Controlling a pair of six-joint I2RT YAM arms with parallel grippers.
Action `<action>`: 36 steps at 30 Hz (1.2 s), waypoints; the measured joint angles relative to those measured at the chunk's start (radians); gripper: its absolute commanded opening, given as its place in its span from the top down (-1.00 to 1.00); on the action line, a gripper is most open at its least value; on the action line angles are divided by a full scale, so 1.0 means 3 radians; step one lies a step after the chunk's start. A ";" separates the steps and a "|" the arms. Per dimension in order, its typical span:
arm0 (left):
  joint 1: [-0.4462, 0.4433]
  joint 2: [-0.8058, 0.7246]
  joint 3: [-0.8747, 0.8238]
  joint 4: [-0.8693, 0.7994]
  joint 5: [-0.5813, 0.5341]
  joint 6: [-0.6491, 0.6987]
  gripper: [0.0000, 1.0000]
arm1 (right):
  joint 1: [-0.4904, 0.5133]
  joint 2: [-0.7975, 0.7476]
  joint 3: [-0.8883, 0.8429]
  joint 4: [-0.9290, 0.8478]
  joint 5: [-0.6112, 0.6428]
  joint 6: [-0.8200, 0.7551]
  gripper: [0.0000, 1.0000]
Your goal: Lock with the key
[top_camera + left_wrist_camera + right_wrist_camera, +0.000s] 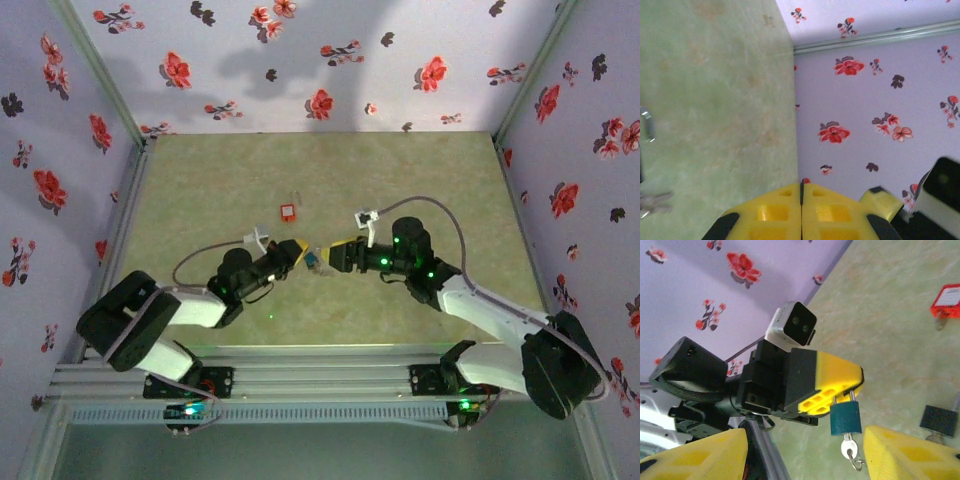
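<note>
Left tool [854, 381]: closed, with its yellow fingers [775, 212] pressed flat together. The tips pinch the shackle of a teal padlock.
Teal padlock [845, 418]: hangs upright at 6 o'clock under the left tool's tips, clear of the table. In the top view it sits between the two tools.
Silvery key [848, 446]: sticks out of the teal padlock's underside at 6 o'clock, with a thin wire ring dangling from it.
Right tool [805, 445]: spread wide and holding nothing. Its two yellow fingers sit at the 7 and 5 o'clock corners of the right wrist view, and it faces the left tool across the hanging padlock.
Black padlock: its square body lies on the table at 3 o'clock from the teal padlock, just above the right tool's finger at the 5 o'clock corner. It is apart from both tools. A silver shackle shows by the body.
Red padlock [288, 211]: lies on the table at 12 o'clock from the left tool in the top view, apart from both tools.
Table [420, 180]: mottled pale green.
Walls [330, 60]: lilac with red and dark flowers, closing in the table at 9, 12 and 3 o'clock.
Metal bits [651, 202]: small silvery pieces at 9 o'clock in the left wrist view, cut off by the edge, so I cannot tell what they are.
</note>
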 measured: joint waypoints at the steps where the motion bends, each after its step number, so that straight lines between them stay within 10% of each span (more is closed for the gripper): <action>1: 0.0000 0.0047 0.0056 0.0022 -0.0020 -0.0027 1.00 | -0.0009 -0.0039 -0.0025 0.0000 0.0064 0.0000 -0.25; 14: 0.0001 0.0642 0.0430 0.0191 -0.0146 -0.0425 1.00 | -0.0362 -0.0103 -0.0342 0.0342 0.0565 0.0479 0.07; 36: 0.0001 0.0867 0.0579 0.0267 -0.0231 -0.0670 1.00 | -0.0473 0.0984 -0.0186 0.1010 -0.0085 0.1165 0.25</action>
